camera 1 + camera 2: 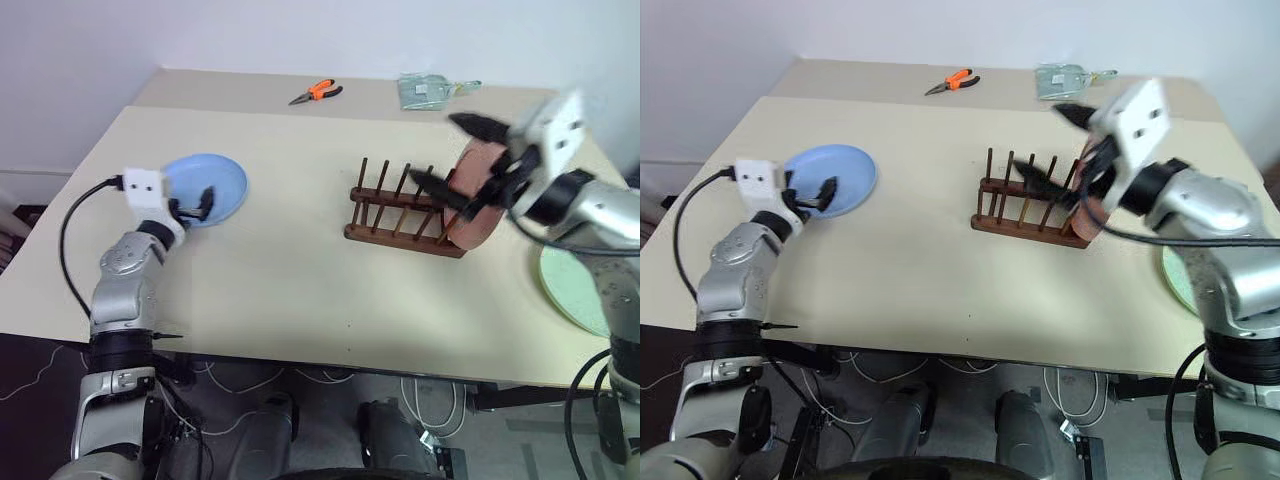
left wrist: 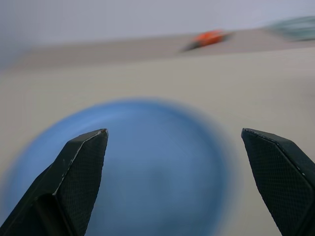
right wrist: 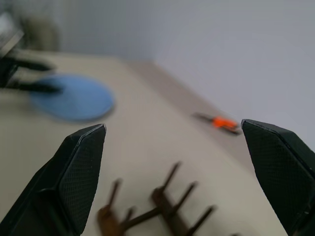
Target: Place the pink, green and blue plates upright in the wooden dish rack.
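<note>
Pink plate (image 1: pixel 478 200) upright in rack (image 1: pixel 405 212), center-right.
Both grippers released: left gripper (image 1: pixel 196 204) over blue plate (image 1: pixel 218 184) at left, right gripper (image 1: pixel 452 155) above rack; green plate (image 1: pixel 572 284) flat, right edge.

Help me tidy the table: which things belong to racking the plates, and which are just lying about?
Belong: pink plate standing in the wooden dish rack, blue plate, green plate.
Lying about: orange-handled pliers, clear packet.

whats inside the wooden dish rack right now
One round salmon pink plate stands upright at the right end of the brown wooden dish rack. The other slots look bare. The right claw covers part of that plate and the pegs beside it.
</note>
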You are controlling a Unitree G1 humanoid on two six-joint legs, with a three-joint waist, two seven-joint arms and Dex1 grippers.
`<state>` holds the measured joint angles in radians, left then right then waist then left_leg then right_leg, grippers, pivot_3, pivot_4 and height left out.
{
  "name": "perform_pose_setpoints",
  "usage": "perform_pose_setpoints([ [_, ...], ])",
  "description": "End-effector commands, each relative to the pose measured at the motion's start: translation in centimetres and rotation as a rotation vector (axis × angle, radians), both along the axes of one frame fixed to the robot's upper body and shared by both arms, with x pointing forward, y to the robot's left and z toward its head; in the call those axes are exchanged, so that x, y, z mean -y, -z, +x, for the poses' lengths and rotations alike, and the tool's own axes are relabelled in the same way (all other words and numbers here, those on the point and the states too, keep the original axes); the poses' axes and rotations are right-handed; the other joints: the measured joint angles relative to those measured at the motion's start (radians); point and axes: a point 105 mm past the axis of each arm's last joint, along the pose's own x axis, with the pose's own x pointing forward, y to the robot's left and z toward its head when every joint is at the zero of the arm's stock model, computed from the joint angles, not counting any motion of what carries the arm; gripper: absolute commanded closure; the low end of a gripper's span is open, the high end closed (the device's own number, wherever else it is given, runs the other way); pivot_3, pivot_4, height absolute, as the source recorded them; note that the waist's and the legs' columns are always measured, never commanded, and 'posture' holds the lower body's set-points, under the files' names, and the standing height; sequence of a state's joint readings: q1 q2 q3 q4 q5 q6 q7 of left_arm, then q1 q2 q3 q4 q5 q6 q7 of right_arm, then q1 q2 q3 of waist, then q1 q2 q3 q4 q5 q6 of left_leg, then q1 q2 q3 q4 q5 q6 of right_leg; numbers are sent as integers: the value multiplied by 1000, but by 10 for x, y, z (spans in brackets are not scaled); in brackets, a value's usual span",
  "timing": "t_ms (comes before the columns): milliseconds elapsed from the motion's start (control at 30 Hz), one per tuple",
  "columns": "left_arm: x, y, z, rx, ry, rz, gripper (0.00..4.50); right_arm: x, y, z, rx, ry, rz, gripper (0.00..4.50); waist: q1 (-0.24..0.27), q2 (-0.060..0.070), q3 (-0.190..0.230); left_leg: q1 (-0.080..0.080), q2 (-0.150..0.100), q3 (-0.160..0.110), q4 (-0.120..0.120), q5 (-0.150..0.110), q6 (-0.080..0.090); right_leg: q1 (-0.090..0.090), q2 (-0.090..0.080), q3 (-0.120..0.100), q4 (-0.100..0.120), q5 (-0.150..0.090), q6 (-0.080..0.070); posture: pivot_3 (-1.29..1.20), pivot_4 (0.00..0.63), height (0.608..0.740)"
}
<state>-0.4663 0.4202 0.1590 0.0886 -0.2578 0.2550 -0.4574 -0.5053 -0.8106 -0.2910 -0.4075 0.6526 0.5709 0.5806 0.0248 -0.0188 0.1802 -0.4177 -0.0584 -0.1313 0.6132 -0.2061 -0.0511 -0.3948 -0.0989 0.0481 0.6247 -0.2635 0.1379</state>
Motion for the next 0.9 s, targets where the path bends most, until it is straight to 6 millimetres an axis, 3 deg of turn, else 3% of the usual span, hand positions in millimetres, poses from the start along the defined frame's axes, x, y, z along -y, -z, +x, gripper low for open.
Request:
perform_pose_setpoints([
  [33, 41, -15, -20, 67, 248, 43, 41, 39, -19, -4, 62, 124, 78, 0, -10, 0, 0, 0, 0, 1, -1, 0, 0, -1, 0, 0, 0, 0, 0, 0, 150, 740],
  [67, 49, -15, -25, 55, 300, 42, 41, 47, -18, -4, 57, 158, 78, 0, -12, 0, 0, 0, 1, 1, -1, 0, 0, -1, 0, 0, 0, 0, 0, 0, 150, 740],
  [167, 98, 0, -59, -10, 658, 162, 41, 121, 13, -12, -42, 411, 83, 0, -13, 0, 0, 0, 1, 2, -2, 0, 0, -1, 1, 0, 1, 0, -1, 0, 150, 740],
  [233, 107, 7, -67, -45, 749, 195, 41, 141, 35, -20, -115, 482, 58, 0, -10, 1, 0, 1, 1, 2, -1, 0, 0, 1, 1, 0, 0, 0, -1, 0, 150, 740],
  [300, 110, 9, -68, -54, 775, 195, 41, 145, 54, -27, -177, 493, 14, 0, -16, 5, 0, 1, 1, 4, -1, 0, 0, 1, 1, 1, 0, -2, -3, 0, 150, 740],
  [500, 125, 16, -69, -67, 849, 214, 41, 155, 159, -45, -541, 592, -262, 0, -45, 6, 0, 9, 3, 9, -1, 0, 1, 5, 2, 4, 2, -3, -6, 0, 150, 740],
  [700, 134, 18, -74, -59, 891, 217, 41, 156, 199, -47, -639, 665, -329, 0, -38, 6, 0, 9, 3, 11, 0, 0, 1, 4, 2, 6, 3, -3, -6, 0, 150, 740],
  [800, 136, 19, -73, -51, 891, 223, 0, 163, 207, -45, -642, 725, -369, 844, -36, 6, 0, 9, 3, 11, 0, 0, 1, 5, 2, 6, 2, -3, -5, 0, 150, 740],
  [900, 136, 19, -73, -49, 890, 223, 0, 160, 204, -41, -626, 719, -363, 2445, -35, 6, 0, 9, 3, 11, 1, 0, 1, 5, 1, 6, 2, -3, -5, 0, 150, 740],
])
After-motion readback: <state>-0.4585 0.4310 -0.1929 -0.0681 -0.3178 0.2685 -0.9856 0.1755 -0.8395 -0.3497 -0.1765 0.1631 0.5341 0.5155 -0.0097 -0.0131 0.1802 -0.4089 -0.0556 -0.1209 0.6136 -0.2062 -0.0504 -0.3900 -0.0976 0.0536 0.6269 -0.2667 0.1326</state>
